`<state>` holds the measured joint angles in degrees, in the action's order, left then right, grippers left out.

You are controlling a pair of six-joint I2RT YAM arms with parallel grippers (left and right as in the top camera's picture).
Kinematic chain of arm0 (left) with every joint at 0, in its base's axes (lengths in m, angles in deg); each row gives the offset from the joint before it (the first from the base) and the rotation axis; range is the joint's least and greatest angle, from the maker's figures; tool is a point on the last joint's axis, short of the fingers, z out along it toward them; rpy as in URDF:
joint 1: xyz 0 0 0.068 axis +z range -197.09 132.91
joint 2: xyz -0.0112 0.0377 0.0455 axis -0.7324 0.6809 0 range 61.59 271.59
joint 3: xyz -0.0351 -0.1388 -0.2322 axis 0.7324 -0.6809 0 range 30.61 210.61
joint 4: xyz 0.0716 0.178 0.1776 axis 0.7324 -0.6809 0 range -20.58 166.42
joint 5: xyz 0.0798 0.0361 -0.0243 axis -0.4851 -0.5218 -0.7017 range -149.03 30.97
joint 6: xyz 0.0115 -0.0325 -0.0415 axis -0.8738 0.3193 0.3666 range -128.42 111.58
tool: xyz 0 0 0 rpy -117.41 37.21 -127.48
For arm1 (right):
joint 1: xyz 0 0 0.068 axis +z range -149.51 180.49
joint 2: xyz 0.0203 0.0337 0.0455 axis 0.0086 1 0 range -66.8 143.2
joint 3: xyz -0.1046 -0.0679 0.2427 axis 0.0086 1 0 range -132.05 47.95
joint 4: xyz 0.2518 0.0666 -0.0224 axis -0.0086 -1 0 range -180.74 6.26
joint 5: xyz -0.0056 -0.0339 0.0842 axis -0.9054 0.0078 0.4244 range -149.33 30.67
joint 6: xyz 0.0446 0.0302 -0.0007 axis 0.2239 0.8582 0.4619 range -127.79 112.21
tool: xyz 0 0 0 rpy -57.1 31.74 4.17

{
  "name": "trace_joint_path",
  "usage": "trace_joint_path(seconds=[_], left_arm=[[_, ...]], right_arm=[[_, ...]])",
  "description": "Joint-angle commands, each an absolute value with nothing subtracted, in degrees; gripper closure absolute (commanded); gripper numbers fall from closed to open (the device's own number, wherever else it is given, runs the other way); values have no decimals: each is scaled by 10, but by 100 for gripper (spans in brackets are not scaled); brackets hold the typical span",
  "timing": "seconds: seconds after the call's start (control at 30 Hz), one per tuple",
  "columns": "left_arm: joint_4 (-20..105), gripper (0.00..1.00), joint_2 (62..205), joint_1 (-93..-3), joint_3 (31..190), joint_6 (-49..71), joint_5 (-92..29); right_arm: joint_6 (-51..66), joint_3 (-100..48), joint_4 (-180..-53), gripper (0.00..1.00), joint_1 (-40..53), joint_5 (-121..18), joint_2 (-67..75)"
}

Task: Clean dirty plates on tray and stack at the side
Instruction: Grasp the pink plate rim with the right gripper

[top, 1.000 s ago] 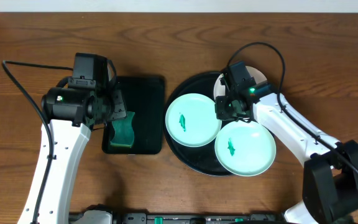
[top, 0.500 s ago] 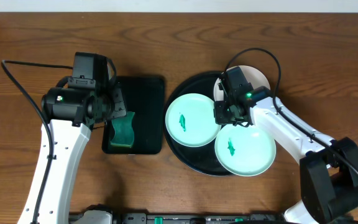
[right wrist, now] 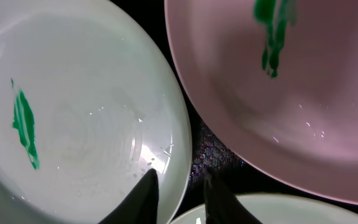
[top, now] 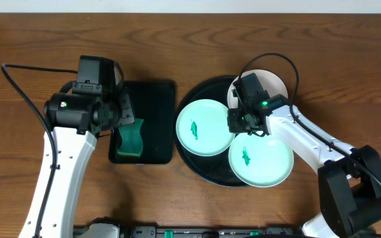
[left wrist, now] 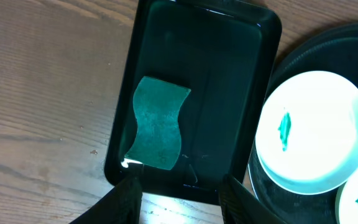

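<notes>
Three plates lie on the round black tray [top: 197,165]: a left plate [top: 200,129], a front plate [top: 261,158] and a back plate [top: 276,82], each with a green smear. My right gripper [top: 234,123] is low at the left plate's right rim. In the right wrist view the right gripper [right wrist: 180,172] straddles the rim of the left plate [right wrist: 73,112], narrowly open. One finger is over the plate's inside; the other is over the bare tray [right wrist: 210,155], with a gap showing. The back plate [right wrist: 291,93] looks pinkish. My left gripper [left wrist: 180,182] is open and empty.
A small rectangular black tray [top: 154,119] to the left of the round tray holds a green sponge [top: 131,135]. In the left wrist view the sponge [left wrist: 159,130] lies just beyond my open left fingers, which hover over that tray's near edge. Brown wooden table all around.
The right gripper has edged slightly forward and left onto the left plate's rim. The plates and the left arm have not moved.
</notes>
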<state>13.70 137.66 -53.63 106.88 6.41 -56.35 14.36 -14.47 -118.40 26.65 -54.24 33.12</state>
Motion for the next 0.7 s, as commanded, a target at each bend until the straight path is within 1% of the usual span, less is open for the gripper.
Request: trace_joint_path(seconds=[0.0, 0.1, 0.47, 0.57, 0.67], left_arm=[[137, 58, 1380, -539, 1065, 67, -565], [137, 58, 1380, -539, 1065, 67, -565], [136, 58, 1380, -539, 1065, 67, -565], [136, 58, 1380, -539, 1065, 67, -565], [136, 58, 1380, -539, 1065, 67, -565]], right_arm=[[145, -140, -1182, 80, 271, -548, 337], [145, -132, -1168, 78, 272, -548, 337], [145, -112, -1146, 79, 272, -548, 337], [145, -112, -1139, 83, 272, -548, 337], [145, -107, -1132, 83, 272, -548, 337]])
